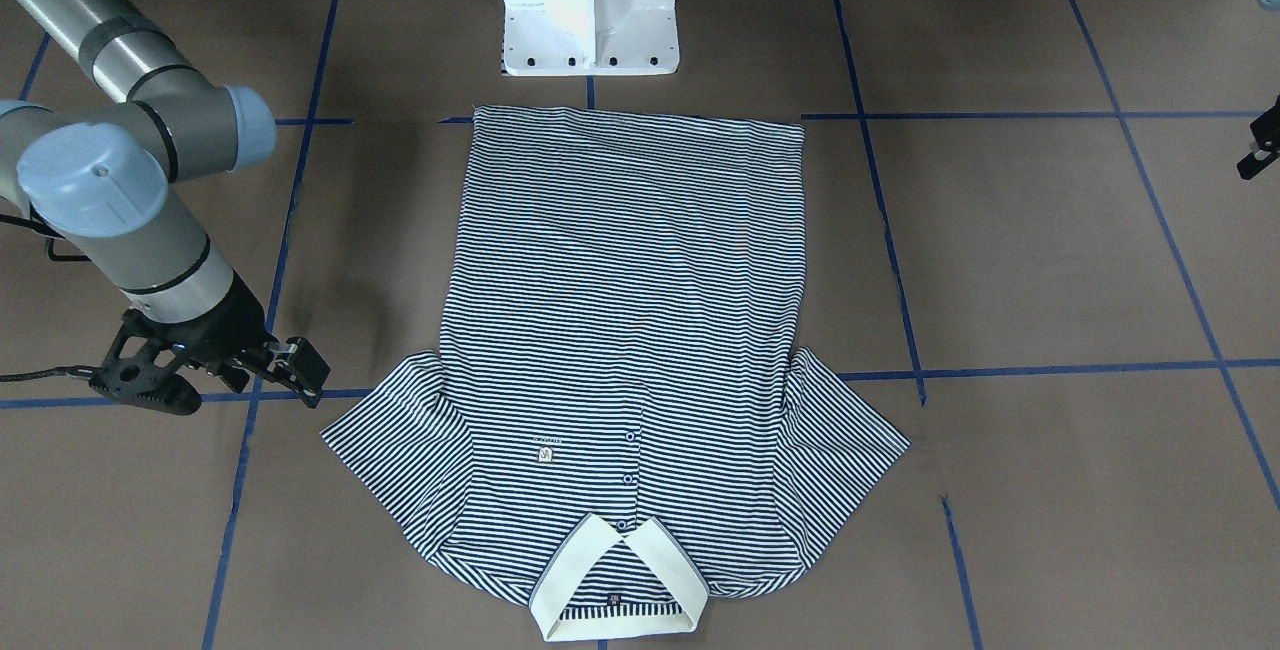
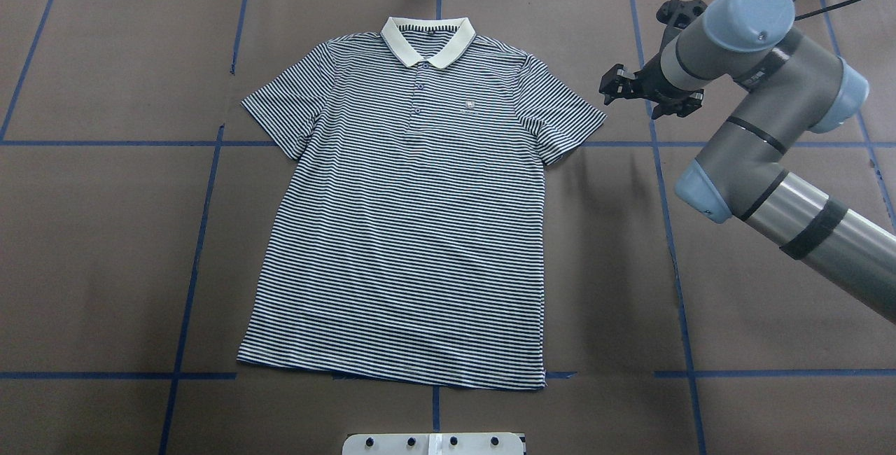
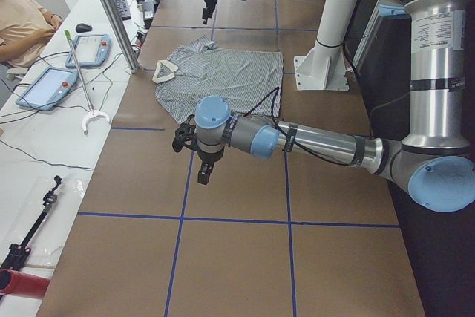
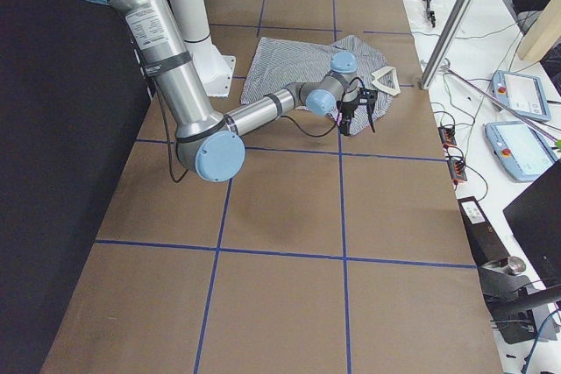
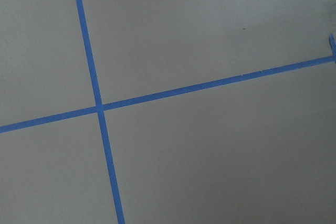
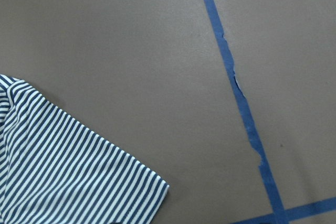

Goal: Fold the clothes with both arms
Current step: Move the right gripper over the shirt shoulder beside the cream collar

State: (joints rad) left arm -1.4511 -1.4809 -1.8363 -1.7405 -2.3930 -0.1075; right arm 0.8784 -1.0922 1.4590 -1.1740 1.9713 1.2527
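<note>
The striped polo shirt [image 2: 413, 217] lies flat and face up in the middle of the table, sleeves spread and its cream collar [image 2: 428, 40] at the far edge. It also shows in the front view [image 1: 625, 330]. My right gripper [image 2: 647, 94] hangs just off the tip of the shirt's right-hand sleeve [image 2: 563, 115], apart from it, with its jaws open and empty. The right wrist view shows that sleeve tip [image 6: 68, 171] on bare paper. My left gripper [image 3: 203, 176] hangs over bare paper well away from the shirt. Only a sliver of it shows in the front view [image 1: 1258, 148], so I cannot tell whether its jaws are open or closed, but it is empty.
Brown paper with a blue tape grid [image 5: 100, 109] covers the table. The white pedestal base [image 1: 590, 10] stands at the near edge by the shirt's hem. A side bench with tablets [image 3: 46, 87] and a seated person [image 3: 22, 24] runs along the far side.
</note>
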